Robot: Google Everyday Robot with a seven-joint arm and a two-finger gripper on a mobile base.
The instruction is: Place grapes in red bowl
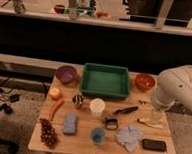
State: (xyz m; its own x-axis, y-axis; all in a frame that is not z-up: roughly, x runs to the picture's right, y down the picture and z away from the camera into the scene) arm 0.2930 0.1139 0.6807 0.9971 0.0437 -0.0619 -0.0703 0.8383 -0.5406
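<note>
The grapes (pixel 47 132), a dark reddish-purple bunch, lie at the front left corner of the wooden table (pixel 84 145), just in front of the orange carrot (pixel 56 108). The red bowl (pixel 145 82) stands at the back right, right of the green tray (pixel 105 80). My white arm (pixel 181 88) hangs over the table's right edge, with the gripper (pixel 157 115) pointing down near the right side, in front of the red bowl and far from the grapes.
A purple bowl (pixel 66 73) is at the back left. Also on the table are a yellow fruit (pixel 54 93), a striped ball (pixel 77 100), a white cup (pixel 97 107), a blue sponge (pixel 70 124), a blue cup (pixel 98 136), a black brush (pixel 125 111), a cloth (pixel 130 137) and a black phone (pixel 154 145).
</note>
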